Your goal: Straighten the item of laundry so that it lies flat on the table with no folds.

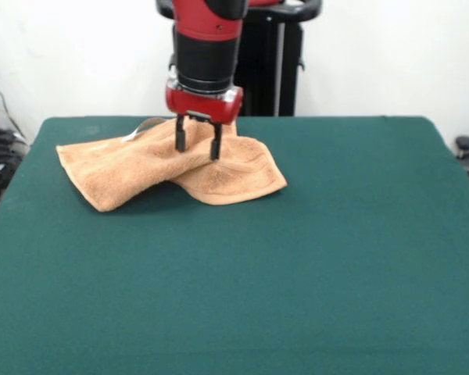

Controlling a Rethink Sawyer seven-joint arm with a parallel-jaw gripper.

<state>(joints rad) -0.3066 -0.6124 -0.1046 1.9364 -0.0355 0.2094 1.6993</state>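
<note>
- Table [313,273] of green cloth fills the near ground
- Towel [133,168] lies toward the far left, rumpled; one flap overlaps another near its middle
- Gripper [198,146] hangs over that fold, fingers [216,148] parted, holding nothing; tips at the cloth

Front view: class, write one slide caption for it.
Open hand above creased orange-tan terry towel on dark green felt table.
</note>
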